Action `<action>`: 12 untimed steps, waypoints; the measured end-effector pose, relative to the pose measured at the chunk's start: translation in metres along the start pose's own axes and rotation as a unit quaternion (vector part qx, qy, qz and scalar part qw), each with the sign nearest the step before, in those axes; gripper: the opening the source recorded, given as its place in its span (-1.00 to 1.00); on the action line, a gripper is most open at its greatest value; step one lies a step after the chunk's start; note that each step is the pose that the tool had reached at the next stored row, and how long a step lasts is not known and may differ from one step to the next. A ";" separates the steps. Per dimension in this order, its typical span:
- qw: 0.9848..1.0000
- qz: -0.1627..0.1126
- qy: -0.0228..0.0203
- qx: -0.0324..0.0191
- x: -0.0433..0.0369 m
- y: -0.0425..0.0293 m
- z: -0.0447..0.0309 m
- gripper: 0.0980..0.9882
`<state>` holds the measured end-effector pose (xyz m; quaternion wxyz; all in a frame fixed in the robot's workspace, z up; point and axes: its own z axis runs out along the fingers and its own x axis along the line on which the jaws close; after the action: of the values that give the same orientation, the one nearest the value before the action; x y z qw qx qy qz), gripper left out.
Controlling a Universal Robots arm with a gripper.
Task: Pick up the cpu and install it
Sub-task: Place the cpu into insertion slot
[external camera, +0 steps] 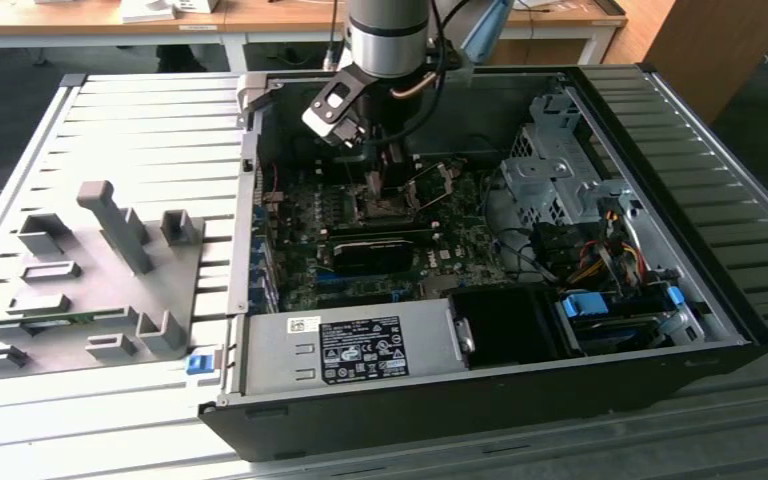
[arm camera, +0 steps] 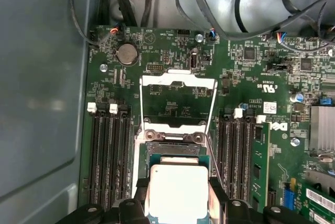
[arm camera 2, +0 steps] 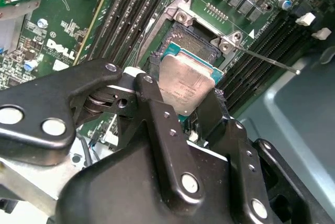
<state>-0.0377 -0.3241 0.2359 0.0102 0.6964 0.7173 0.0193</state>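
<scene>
Gripper (arm camera 2: 184,90) is seen clamped on the cpu (arm camera 2: 186,80) in both wrist views, its two black fingers (arm camera 2: 157,114) pressed against opposite edges of the silvery chip, so that only the chip's width is left between them. The cpu is held over the dark socket (arm camera 2: 180,33) on the green motherboard (arm camera: 172,51), slightly tilted in the second wrist view (whether the socket is touched cannot be told).

Harm could be done if the chip is lowered askew: a corner could be driven into the socket's contacts, or an edge caught on its rim.

From the exterior view's left to its right: a grey tray (external camera: 97,295) of holders is laid well apart from the work; the case wall (external camera: 244,190) is stood between it and the arm (external camera: 391,40); black memory slots (arm camera: 110,150) are ranged on both sides of the socket, close to the fingers; the metal load frame (arm camera: 178,80) is swung open beyond the socket; a thin lever rod (arm camera 2: 267,59) is stretched just beside one finger and could be snagged; a drive cage (external camera: 551,165) and cables (external camera: 598,230) are crowded at the right. Open room is found mainly straight above.
</scene>
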 end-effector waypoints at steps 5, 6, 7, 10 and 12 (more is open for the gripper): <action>1.000 0.000 0.000 0.000 -0.0001 -0.0003 0.0070 -0.03; 1.000 0.000 0.000 0.000 -0.0001 -0.0003 0.0077 -0.03; 1.000 0.000 0.000 0.000 -0.0001 -0.0003 0.0084 -0.03; 1.000 0.000 0.000 0.000 -0.0002 -0.0004 0.0118 -0.03; 1.000 0.000 0.000 0.000 -0.0002 -0.0005 0.0142 -0.03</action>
<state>-0.0377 -0.3241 0.2217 0.0099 0.6965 0.7173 0.0190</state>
